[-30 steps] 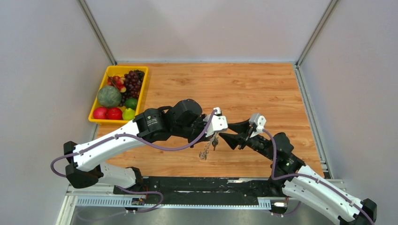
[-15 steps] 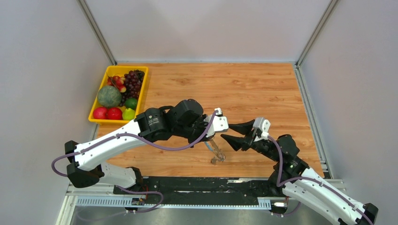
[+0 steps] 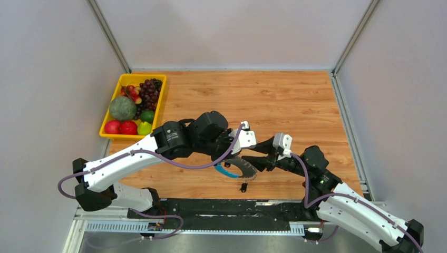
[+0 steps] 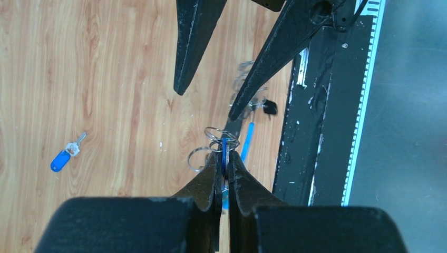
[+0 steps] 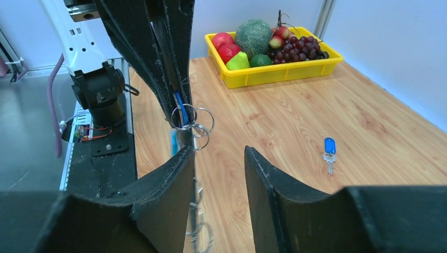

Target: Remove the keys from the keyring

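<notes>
Keyring [image 4: 224, 146] aloft (blue key [image 4: 60, 160] loose)

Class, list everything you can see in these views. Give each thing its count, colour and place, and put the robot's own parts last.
keyring: one, silvery with a blue segment, pinched by the left gripper above the table
blue-headed key: one, silver with a blue head, lying loose on the table, apart from the keyring
black-headed key: one, black head, low by the table's near edge; cannot tell if it is attached or loose
tray: one, yellow, far left of the table
fruit: several, red, green and purple, in the tray
table: one, light wood, under everything
left gripper: one, black, shut on the keyring
right gripper: one, black, open, pointed at the keyring
</notes>
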